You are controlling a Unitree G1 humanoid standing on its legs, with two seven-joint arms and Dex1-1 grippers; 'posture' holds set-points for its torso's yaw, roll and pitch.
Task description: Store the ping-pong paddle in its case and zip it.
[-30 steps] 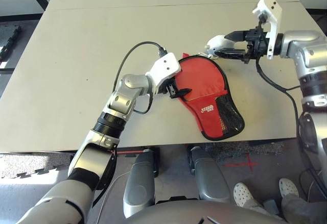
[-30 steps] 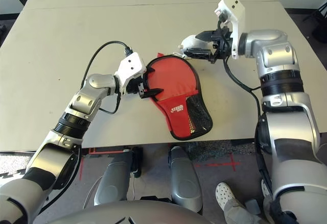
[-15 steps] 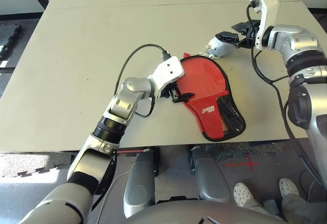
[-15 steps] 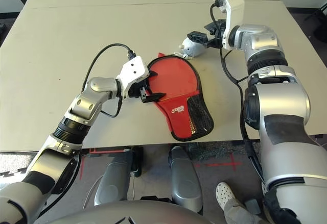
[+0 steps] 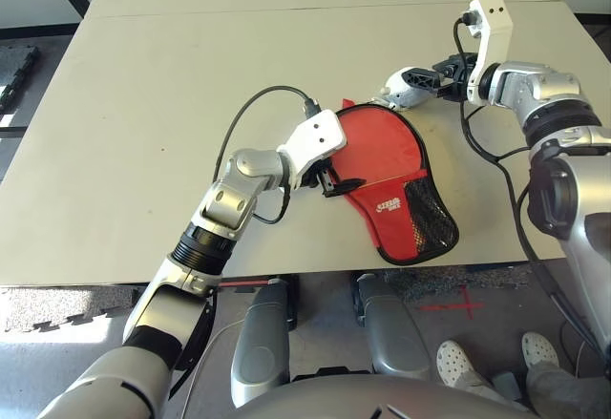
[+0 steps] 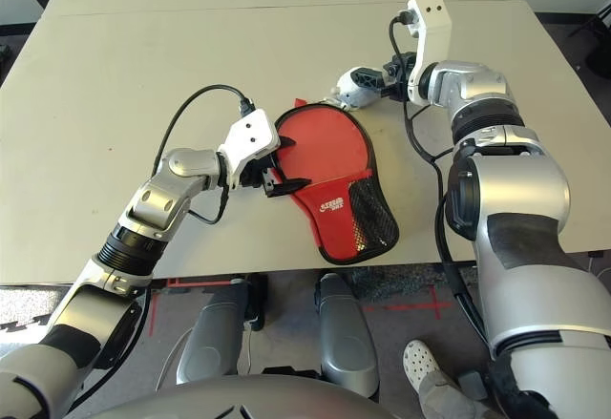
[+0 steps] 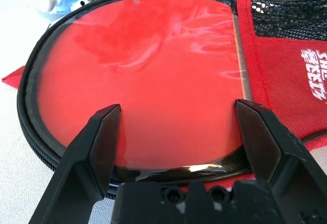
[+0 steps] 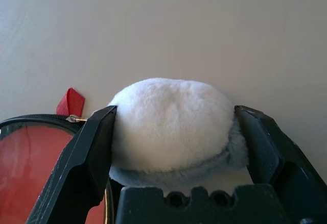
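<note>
Now both hands' fingers are apart, and the red case lies flat on the surface.

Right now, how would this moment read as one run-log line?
left gripper: open, at case edge | right gripper: open, around plush toy | case: on table
</note>
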